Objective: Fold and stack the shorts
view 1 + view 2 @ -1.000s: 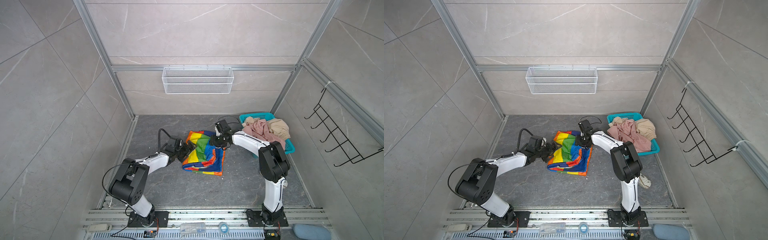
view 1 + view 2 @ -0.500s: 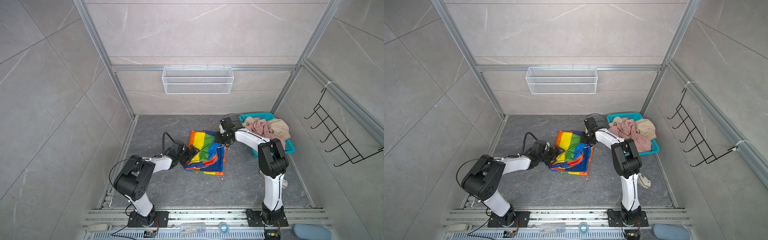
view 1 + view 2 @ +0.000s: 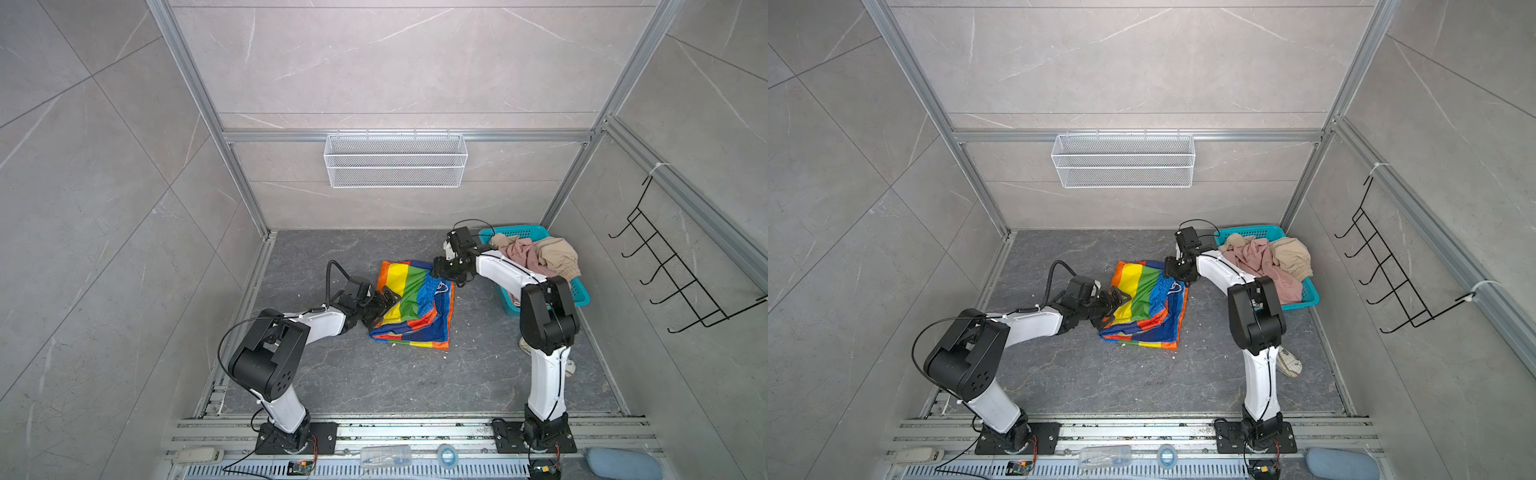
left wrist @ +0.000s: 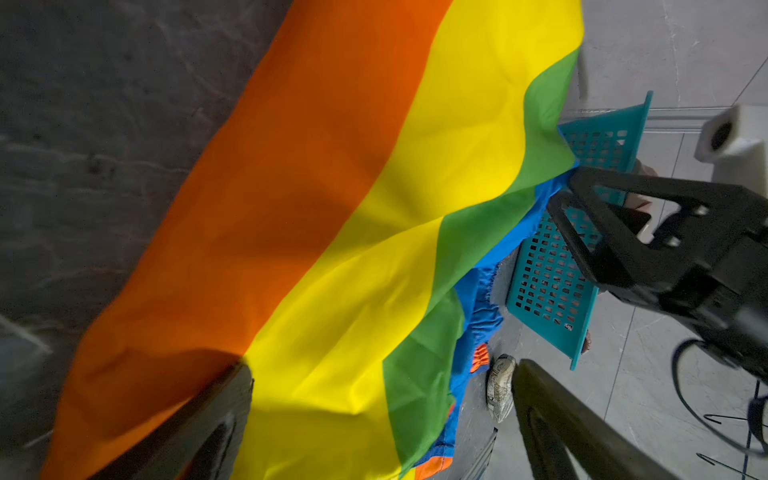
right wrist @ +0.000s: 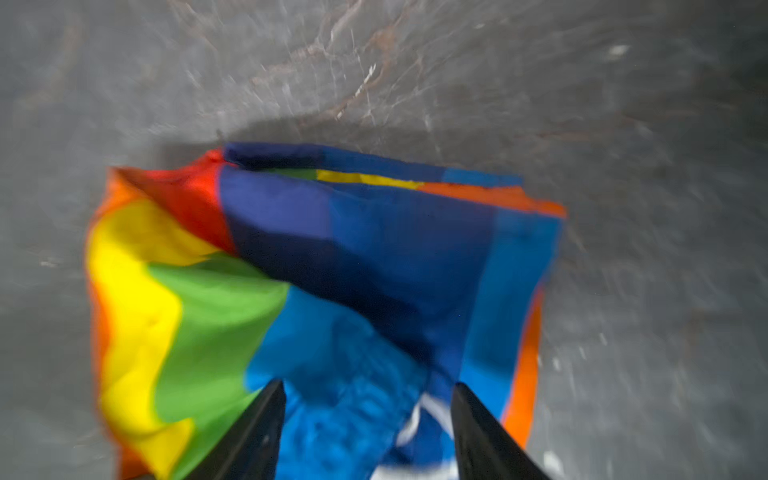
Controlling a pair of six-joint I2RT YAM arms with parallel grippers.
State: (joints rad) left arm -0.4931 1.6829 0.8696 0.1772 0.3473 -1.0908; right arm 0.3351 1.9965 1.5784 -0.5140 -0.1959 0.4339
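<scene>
The rainbow-striped shorts (image 3: 415,305) (image 3: 1148,305) lie partly folded on the dark floor in both top views. My left gripper (image 3: 384,305) (image 3: 1119,303) is open at their left edge. In the left wrist view, striped cloth (image 4: 374,208) lies between its fingers (image 4: 216,415). My right gripper (image 3: 442,268) (image 3: 1177,270) stands open at the far right corner. In the blurred right wrist view, the blue waistband (image 5: 353,374) and white drawstring show between its fingertips (image 5: 482,432). The pink shorts (image 3: 521,255) and beige shorts (image 3: 557,255) are heaped in the basket.
The teal basket (image 3: 582,293) (image 3: 1308,297) (image 4: 552,270) sits by the right wall, just behind my right arm. A patterned shoe-like thing (image 3: 1289,361) (image 4: 500,386) lies on the floor near the right arm's base. A white wire shelf (image 3: 395,160) hangs on the back wall.
The shorts' top layer has been drawn toward the far right and now lies smoother. My right gripper shifted toward the basket. My left gripper slid a little further onto the left edge.
</scene>
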